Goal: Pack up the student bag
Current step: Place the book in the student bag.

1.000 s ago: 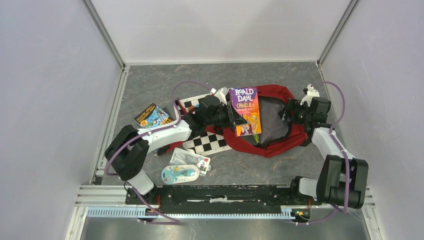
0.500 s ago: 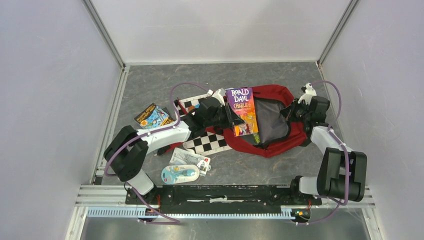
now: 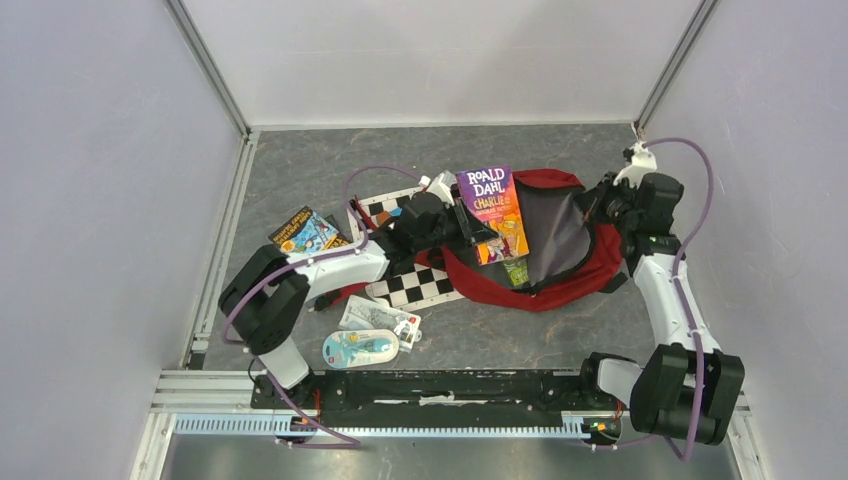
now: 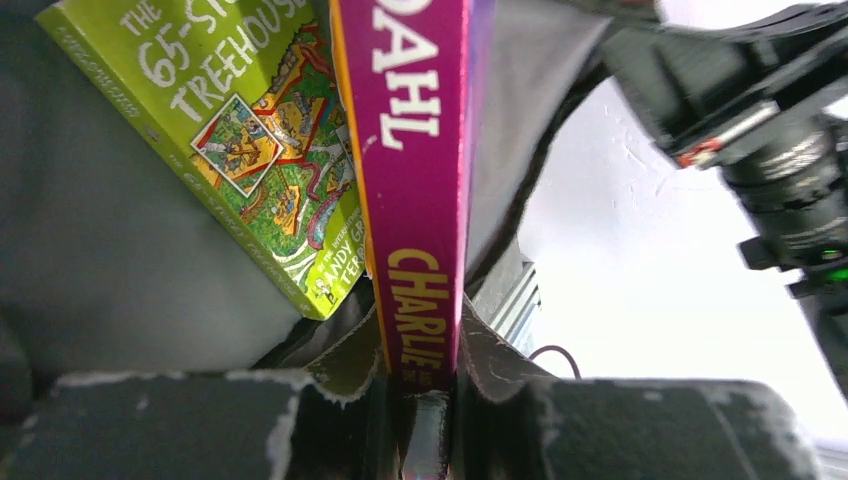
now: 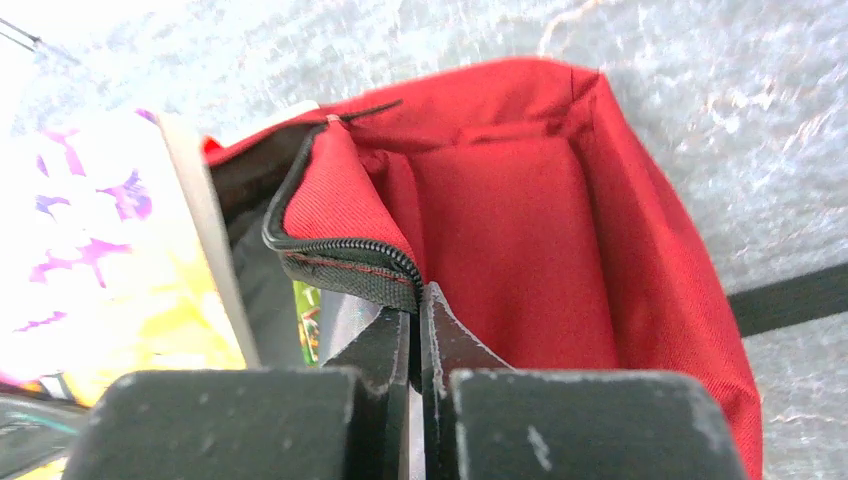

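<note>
1. The student bag (image 3: pixel 545 297) is laid on the table right of centre, with its mouth gaping and its grey lining (image 3: pixel 555 235) exposed
2. A green book (image 4: pixel 260 140) is already lodged inside, flat against the lining at the near side of the mouth
3. The bag's zip edge (image 5: pixel 340 255) on the far right is pinched between the closed jaws of the right gripper (image 5: pixel 418 320), so the mouth is judged to be held open from that side
4. A purple book (image 3: pixel 490 210) is clamped across its covers in the left gripper (image 3: pixel 462 228); it is poised over the left lip of the mouth, and its long axis is run from near to far
5. The open pocket is found directly right of the left gripper, which makes the left arm the nearer one; a slide to the right and downward, alongside the green book, is judged to be what is called for
6. A checkerboard (image 3: pixel 415 285) and another book (image 3: pixel 305 232) are left lying on the table to the left, outside the bag
</note>
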You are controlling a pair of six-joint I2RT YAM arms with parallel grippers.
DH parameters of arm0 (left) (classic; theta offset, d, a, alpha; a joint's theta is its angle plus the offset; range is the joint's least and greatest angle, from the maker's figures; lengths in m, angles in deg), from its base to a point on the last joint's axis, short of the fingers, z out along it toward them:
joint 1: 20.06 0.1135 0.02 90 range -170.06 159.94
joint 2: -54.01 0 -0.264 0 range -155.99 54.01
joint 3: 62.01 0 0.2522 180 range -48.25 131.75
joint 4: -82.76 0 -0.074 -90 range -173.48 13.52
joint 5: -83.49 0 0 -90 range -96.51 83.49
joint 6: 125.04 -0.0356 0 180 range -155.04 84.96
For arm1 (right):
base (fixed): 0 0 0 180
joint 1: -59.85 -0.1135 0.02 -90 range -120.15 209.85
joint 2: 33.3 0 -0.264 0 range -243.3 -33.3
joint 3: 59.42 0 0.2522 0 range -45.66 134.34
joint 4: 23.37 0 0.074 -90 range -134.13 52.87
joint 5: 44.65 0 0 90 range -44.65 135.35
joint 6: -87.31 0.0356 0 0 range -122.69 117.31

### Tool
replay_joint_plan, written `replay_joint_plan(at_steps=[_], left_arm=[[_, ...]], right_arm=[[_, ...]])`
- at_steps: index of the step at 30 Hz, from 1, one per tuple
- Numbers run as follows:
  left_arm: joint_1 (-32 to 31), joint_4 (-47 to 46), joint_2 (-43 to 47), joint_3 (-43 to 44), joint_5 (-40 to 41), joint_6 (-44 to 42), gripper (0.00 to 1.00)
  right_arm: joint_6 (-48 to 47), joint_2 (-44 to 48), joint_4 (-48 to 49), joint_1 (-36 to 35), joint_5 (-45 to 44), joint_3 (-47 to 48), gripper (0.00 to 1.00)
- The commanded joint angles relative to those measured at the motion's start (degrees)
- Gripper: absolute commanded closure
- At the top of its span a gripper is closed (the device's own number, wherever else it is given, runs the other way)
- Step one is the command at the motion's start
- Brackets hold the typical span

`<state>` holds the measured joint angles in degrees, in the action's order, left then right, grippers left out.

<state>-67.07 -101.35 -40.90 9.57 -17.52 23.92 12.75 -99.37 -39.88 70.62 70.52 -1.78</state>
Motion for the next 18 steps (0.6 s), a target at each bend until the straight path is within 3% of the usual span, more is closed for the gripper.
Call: replay_joint_plan(at_steps=[1, 8, 18], left_arm=[[-0.4, -12.3, -3.8, 2.5, -2.6, 2.2, 0.98], [-0.6, -18.1, -11.5, 1.0, -1.9, 4.6, 0.98], [-3.6, -5.3, -16.1, 4.1, 2.5, 4.8, 0.98]], right_arm=[[1.2, 3.0, -2.7, 0.2, -1.6, 7.8, 1.00], [2.0, 4.1, -4.5, 0.1, -1.5, 13.3, 1.00], [3.0, 3.3, -4.0, -1.0, -2.4, 16.5, 1.00]])
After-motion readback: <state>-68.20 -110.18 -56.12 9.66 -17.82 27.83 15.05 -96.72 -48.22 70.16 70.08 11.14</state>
